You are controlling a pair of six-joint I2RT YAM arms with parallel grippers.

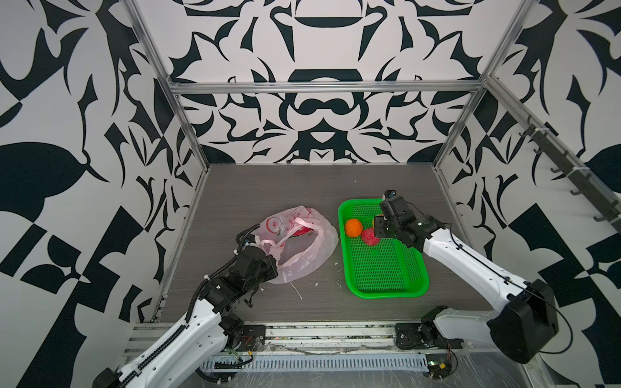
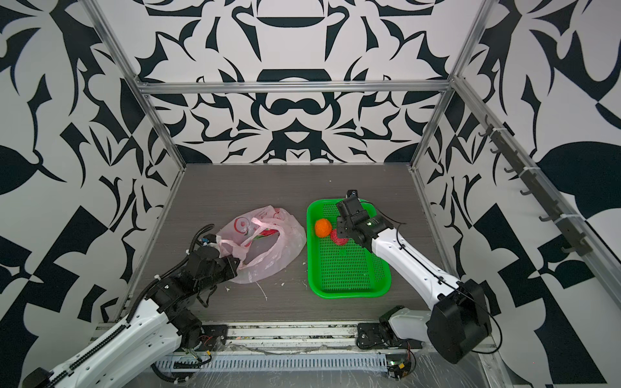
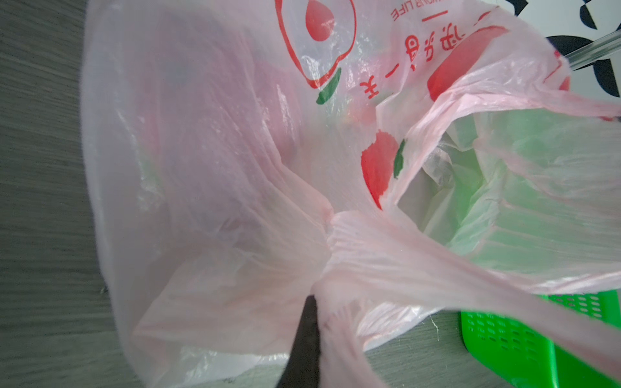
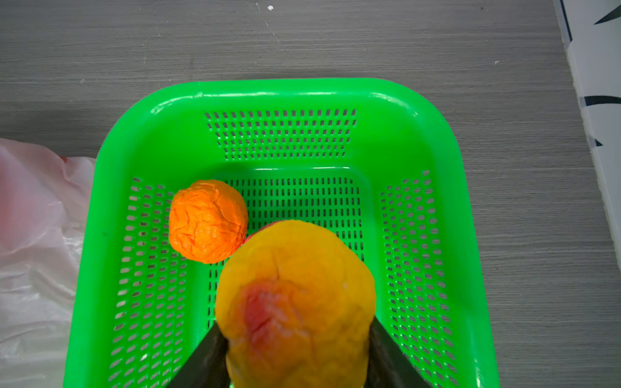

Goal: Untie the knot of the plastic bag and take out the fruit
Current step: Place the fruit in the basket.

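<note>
The pale-pink plastic bag (image 1: pixel 312 255) (image 2: pixel 282 255) lies left of centre, mouth open, handles loose across it; the knot is not in view. My left gripper (image 1: pixel 268 265) (image 2: pixel 235 262) (image 3: pixel 316 302) is shut on bunched film at the bag's near-left edge. Red-and-green fruit (image 1: pixel 302 231) is printed on the film. My right gripper (image 1: pixel 381 223) (image 4: pixel 295 336) is shut on a yellow-orange round fruit (image 4: pixel 295 289), held over the green basket (image 1: pixel 386 295) (image 4: pixel 285 90). An orange (image 1: pixel 353 227) (image 4: pixel 208 221) and a small red ball (image 1: pixel 369 238) lie in the basket.
The basket stands right of the bag on the grey tabletop (image 1: pixel 268 188). Aluminium frame posts and patterned walls close in the left, right and back. Small white scraps (image 1: pixel 297 292) lie near the bag's front edge.
</note>
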